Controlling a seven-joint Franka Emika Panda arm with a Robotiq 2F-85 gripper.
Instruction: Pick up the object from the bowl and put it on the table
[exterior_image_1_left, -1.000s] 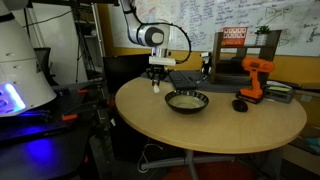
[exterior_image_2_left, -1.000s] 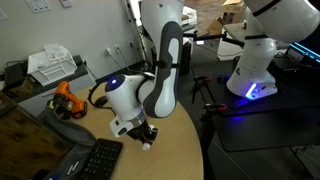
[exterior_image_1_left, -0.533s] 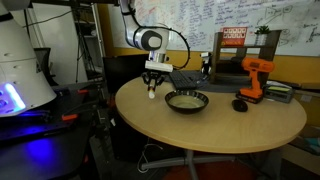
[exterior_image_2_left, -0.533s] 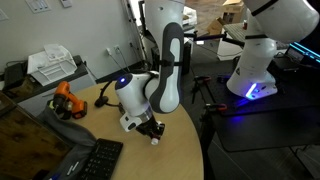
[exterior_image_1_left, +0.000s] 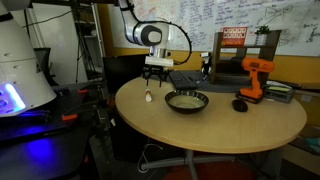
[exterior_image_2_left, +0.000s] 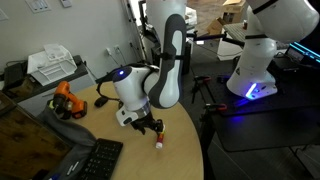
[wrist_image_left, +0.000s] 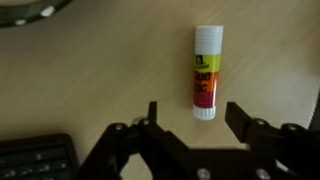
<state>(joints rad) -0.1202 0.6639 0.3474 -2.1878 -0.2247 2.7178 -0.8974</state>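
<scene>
The object (wrist_image_left: 205, 72) is a small white stick with a red and yellow label. It lies flat on the tan table (wrist_image_left: 90, 80), apart from the gripper. My gripper (wrist_image_left: 193, 112) hangs just above it, open, with nothing between the fingers. In both exterior views the gripper (exterior_image_1_left: 152, 74) (exterior_image_2_left: 149, 127) stands over the table's edge region, with the object (exterior_image_1_left: 149, 97) (exterior_image_2_left: 159, 146) resting on the table (exterior_image_1_left: 220, 128) (exterior_image_2_left: 183, 150) beneath it. The dark bowl (exterior_image_1_left: 169, 98) sits a little way from the object, near the table's middle.
An orange drill (exterior_image_1_left: 255, 78) and a black mouse-like thing (exterior_image_1_left: 240, 104) stand beyond the bowl. A black keyboard (exterior_image_2_left: 90, 160) (wrist_image_left: 35, 158) lies close to the gripper. A wooden rack (exterior_image_1_left: 236, 45) stands at the back. The table edge is near the object.
The gripper moved toward the table's edge holding the object, then opened and let it go. The object now lies on the table and the gripper has lifted slightly.
</scene>
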